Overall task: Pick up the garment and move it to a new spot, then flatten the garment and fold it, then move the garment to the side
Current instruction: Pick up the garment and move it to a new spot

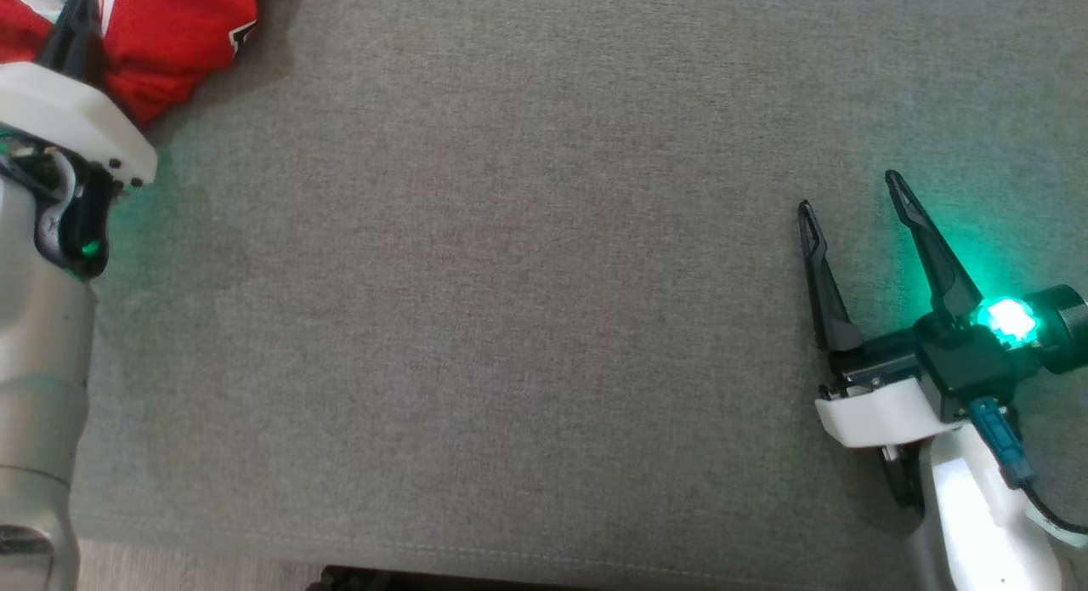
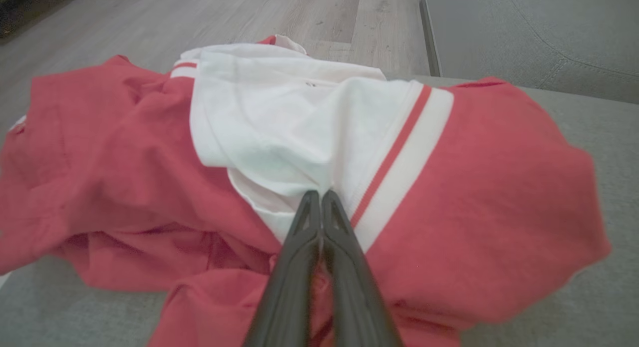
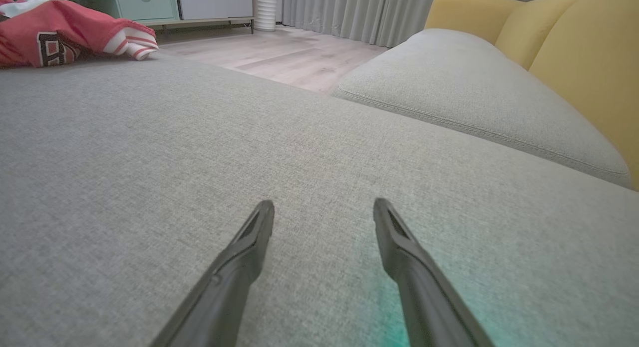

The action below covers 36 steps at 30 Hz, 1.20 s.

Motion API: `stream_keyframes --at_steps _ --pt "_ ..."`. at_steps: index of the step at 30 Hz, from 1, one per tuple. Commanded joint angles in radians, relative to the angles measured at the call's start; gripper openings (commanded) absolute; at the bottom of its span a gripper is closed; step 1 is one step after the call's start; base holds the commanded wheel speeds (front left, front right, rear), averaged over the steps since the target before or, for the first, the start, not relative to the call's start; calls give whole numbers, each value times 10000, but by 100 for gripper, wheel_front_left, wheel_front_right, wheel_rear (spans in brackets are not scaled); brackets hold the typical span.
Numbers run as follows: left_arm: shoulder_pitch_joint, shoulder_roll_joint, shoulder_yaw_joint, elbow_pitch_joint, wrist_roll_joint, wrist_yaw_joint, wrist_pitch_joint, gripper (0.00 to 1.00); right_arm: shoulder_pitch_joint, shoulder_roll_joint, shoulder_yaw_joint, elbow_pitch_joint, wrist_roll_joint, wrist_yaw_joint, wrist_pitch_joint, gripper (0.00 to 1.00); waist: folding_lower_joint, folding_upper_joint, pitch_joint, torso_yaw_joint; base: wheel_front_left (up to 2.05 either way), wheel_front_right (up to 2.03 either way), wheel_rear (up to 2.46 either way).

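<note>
Grasp stage. The left hand (image 2: pixel 320 194), fingers together, appears to pinch a white fold of the red-and-white garment (image 2: pixel 464 187), which lies crumpled at the far left corner of the grey cushion (image 1: pixel 510 319). The right hand (image 1: pixel 847 192) hovers with fingers apart, well away. The lift should be slow and high, so that trailing fabric clears the cushion before the carry toward the middle.

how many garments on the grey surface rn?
1: the red-and-white garment, bunched at the grey surface's far-left corner, left gripper shut on its white panel. More could hide past the frame.
</note>
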Motion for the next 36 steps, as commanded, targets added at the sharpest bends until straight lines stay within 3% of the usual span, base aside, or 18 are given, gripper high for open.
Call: stream_keyframes --at_steps 1,12,22,30,36 --pt "-333 761 193 -160 -13 16 -189 0 -66 -26 192 -59 78 75 -23 100 0 0 -13 -38 0 0 0" --pt "-1062 1368 -375 -385 348 16 -1338 0 -34 31 74 195 330 75 -23 100 0 0 -822 -42 0 0 0" --pt "-1658 1787 -1437 -1273 701 16 -1188 0 5 51 265 486 1078 75 -23 100 0 0 -2169 -207 0 0 0" --pt "-2484 2089 -3017 -2465 772 16 -507 0 254 53 538 751 2067 75 -23 100 0 0 -3573 -1172 0 0 0" --pt "-3386 1709 -4101 -3268 222 16 -310 0 545 54 530 871 2586 75 -23 100 0 0 -4415 -2132 0 0 0"
